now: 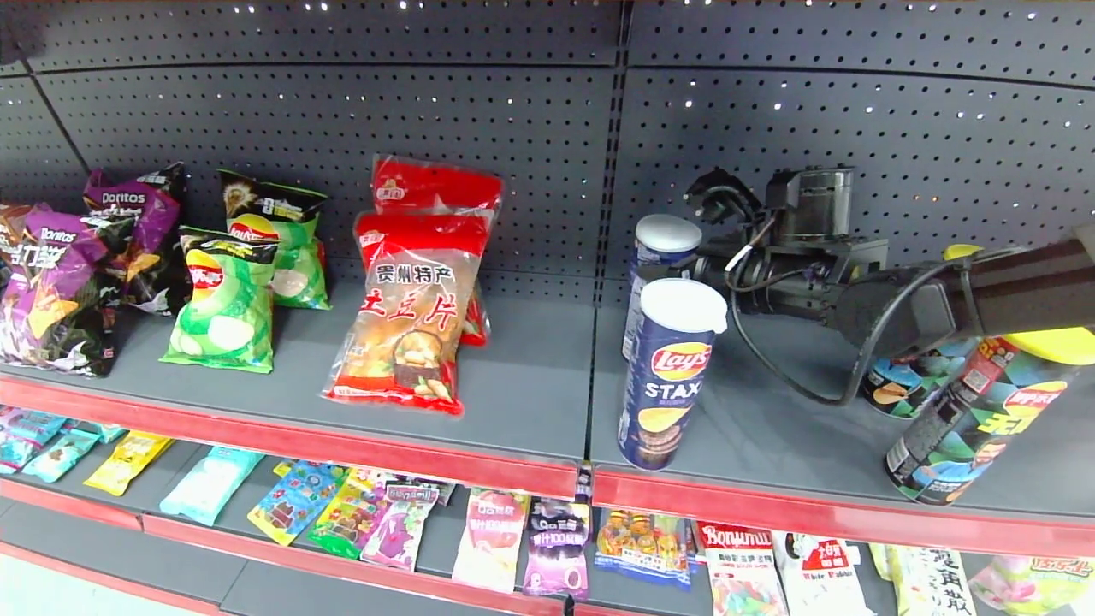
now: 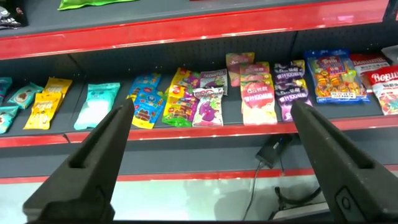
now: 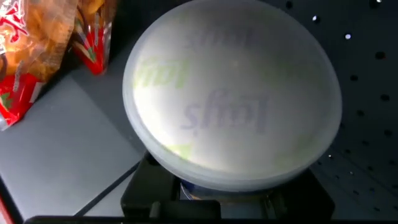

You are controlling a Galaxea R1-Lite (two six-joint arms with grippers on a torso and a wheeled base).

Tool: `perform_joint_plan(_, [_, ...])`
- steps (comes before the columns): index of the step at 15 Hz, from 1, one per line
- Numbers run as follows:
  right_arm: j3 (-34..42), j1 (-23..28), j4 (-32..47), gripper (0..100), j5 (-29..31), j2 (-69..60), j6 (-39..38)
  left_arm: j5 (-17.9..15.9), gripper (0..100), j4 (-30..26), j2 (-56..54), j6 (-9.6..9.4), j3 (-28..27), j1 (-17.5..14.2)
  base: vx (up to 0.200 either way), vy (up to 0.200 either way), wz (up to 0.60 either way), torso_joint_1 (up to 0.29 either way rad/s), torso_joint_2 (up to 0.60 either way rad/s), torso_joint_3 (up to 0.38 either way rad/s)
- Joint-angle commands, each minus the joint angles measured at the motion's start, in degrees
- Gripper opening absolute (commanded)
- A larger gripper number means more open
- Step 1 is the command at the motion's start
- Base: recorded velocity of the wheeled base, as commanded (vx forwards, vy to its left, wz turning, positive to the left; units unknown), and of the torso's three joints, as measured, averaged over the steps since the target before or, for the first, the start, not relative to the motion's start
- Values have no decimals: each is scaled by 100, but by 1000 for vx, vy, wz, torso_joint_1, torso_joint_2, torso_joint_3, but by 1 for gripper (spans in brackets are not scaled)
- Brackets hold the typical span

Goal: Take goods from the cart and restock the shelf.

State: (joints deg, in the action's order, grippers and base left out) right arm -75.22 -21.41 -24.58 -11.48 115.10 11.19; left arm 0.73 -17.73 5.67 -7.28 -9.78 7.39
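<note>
Two blue chip cans with white lids stand upright on the grey shelf [image 1: 522, 402], one behind the other. The front can [image 1: 667, 376] stands free near the shelf's red edge. My right gripper [image 1: 712, 270] reaches in from the right and is shut on the rear can [image 1: 660, 244], high on its body. In the right wrist view the rear can's lid [image 3: 233, 106] is very close, with my right gripper [image 3: 227, 194] hugging the body below it. My left gripper [image 2: 211, 155] hangs open and holds nothing, facing the lower shelf.
Red potato-chip bags [image 1: 411, 316] lean mid-shelf, with green bags [image 1: 227, 299] and purple bags [image 1: 60, 282] further left. Two green cans [image 1: 975, 428] stand upright at the right. Candy packets [image 2: 199, 99] fill the lower shelf. Bare shelf lies between the red bags and the cans.
</note>
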Motion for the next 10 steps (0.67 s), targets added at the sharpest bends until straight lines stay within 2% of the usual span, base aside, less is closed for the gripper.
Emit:
perform_joint_plan(1, [-2,-30,5,0,-3,65,-3,6,100,-3,13,-2,11,0,0,0,0,0,0,0])
perform_joint_plan(10, [25,-4,5,0,226,21,-12,-3,100,-3,13,-2,11,0,0,0,0,0,0,0])
